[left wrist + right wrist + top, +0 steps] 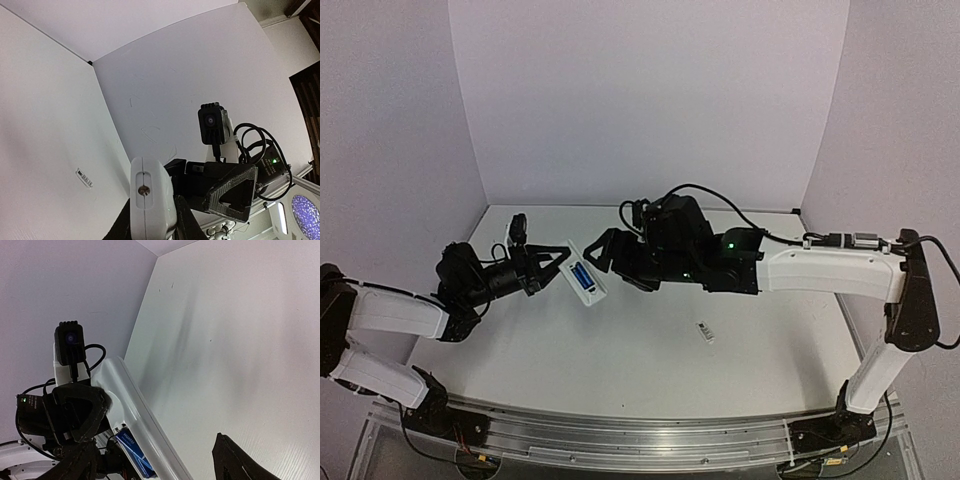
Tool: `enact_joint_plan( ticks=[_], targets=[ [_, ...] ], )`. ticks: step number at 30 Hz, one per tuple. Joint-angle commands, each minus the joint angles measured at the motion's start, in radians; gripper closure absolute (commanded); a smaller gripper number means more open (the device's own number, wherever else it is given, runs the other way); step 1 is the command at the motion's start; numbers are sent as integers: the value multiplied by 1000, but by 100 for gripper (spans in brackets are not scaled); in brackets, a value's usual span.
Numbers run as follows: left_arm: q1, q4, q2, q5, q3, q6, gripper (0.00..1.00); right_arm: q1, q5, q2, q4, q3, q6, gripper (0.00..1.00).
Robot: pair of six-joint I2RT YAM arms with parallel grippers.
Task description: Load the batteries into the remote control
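My left gripper (558, 263) is shut on the white remote control (588, 284) and holds it tilted above the table, back side up. The blue batteries (580, 276) lie in its open recess. In the left wrist view the remote's end (149, 195) sits between my dark fingers (188, 220). My right gripper (606, 258) is open right beside the remote. In the right wrist view the remote (131, 407) runs between its spread fingers (240, 462), and the blue batteries (134, 454) show at the lower end.
The small white cover piece (705, 331) lies on the table to the right of the arms' meeting point and also shows in the left wrist view (84, 176). White walls close the table at the back and sides.
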Motion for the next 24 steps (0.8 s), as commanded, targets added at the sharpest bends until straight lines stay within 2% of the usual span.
enact_joint_plan(
  ticks=[1,5,16,24],
  targets=[
    [-1,125,4,-65,-19,32,100,-4,14,-14,-62,60,92,22],
    [-1,162,11,-84,-21,29,100,-5,53,-22,-85,41,139,15],
    [-1,183,16,-88,-22,43,100,-6,-25,65,-83,166,160,15],
    [-1,173,-14,-93,-38,47,100,-11,-29,98,-85,186,161,17]
  ],
)
